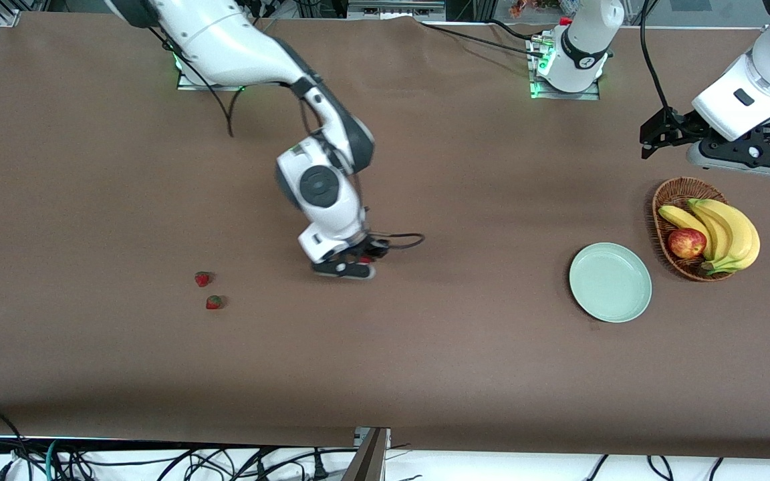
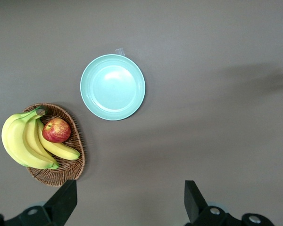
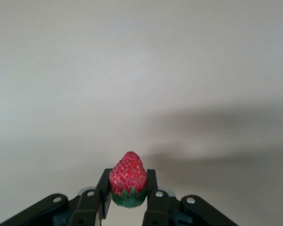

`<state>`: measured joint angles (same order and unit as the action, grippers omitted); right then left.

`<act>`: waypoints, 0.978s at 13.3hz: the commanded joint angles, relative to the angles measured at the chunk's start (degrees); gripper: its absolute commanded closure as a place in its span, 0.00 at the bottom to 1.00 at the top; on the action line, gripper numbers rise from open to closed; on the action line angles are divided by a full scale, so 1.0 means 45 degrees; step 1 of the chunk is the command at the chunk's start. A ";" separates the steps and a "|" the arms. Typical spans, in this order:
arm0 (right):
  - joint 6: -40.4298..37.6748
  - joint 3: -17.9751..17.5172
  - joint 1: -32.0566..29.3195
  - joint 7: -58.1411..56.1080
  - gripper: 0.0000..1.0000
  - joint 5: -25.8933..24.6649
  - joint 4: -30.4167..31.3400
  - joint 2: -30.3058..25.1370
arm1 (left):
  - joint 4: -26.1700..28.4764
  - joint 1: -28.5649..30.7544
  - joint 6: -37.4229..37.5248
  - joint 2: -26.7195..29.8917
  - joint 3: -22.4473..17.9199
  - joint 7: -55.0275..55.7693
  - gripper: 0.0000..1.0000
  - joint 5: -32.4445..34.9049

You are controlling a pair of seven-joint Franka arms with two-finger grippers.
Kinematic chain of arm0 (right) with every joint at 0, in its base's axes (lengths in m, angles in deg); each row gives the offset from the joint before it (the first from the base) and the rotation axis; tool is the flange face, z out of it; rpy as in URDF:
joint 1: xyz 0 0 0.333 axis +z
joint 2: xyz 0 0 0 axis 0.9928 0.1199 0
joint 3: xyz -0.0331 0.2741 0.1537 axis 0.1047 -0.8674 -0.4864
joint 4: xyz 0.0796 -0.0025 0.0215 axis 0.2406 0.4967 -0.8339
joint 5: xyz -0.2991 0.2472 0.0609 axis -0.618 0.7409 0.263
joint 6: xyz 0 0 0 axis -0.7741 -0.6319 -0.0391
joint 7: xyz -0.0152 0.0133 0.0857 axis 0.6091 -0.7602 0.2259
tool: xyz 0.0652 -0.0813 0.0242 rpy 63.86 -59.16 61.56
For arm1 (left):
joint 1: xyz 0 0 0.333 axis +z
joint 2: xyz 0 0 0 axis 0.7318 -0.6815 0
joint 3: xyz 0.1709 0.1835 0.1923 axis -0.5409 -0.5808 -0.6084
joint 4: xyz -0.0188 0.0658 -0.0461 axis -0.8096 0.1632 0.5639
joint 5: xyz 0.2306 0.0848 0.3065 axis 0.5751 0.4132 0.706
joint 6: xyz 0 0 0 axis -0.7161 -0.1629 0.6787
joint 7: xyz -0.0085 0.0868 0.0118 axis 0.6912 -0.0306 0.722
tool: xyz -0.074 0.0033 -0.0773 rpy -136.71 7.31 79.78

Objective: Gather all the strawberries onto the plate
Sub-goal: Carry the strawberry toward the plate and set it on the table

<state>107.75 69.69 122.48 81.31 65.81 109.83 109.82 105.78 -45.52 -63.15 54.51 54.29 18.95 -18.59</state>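
The right tool (image 3: 128,200) grips one strawberry (image 3: 128,179) between its fingers, its green top toward the tool, and hangs over the bare middle of the brown bench (image 1: 458,361). Two other strawberries (image 1: 202,279) (image 1: 214,302) lie close together on the bench toward the right arm's end, well apart from the mint-green plate (image 1: 610,282), which is just beside the wicker basket (image 1: 674,194) with bananas (image 1: 726,230) and an apple (image 1: 686,243). The left tool (image 2: 127,207) waits open above the bench near this basket.
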 commanded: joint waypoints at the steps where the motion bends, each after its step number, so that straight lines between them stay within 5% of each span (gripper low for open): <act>1: 0.1377 0.0186 0.1229 0.2157 0.83 0.0139 -0.1349 0.1547 | -0.0488 0.0014 0.0302 -0.0206 0.0010 -0.0030 0.00 -0.0277; 3: 0.2569 0.0244 0.1953 0.3680 0.82 0.0100 -0.1349 0.1880 | -0.0488 0.0014 0.0302 -0.0206 0.0029 -0.0030 0.00 -0.0277; 5: 0.2808 0.0226 0.2112 0.4291 0.66 0.0120 -0.1388 0.1882 | -0.0488 0.0014 0.0302 -0.0206 0.0029 -0.0030 0.00 -0.0277; 9: 0.2614 0.0303 0.2347 0.4900 0.01 0.0061 -0.1408 0.1337 | -0.0488 0.0014 0.0302 -0.0206 0.0010 -0.0030 0.00 -0.0277; 13: -0.0619 0.0770 0.1549 0.2449 0.01 -0.0115 -0.1291 0.0010 | -0.0488 0.0014 0.0302 -0.0206 0.0029 -0.0030 0.00 -0.0277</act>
<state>111.93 72.36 131.73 98.78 65.55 102.90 113.97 105.72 -45.54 -63.15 54.48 54.29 18.95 -18.59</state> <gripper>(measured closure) 0.048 0.000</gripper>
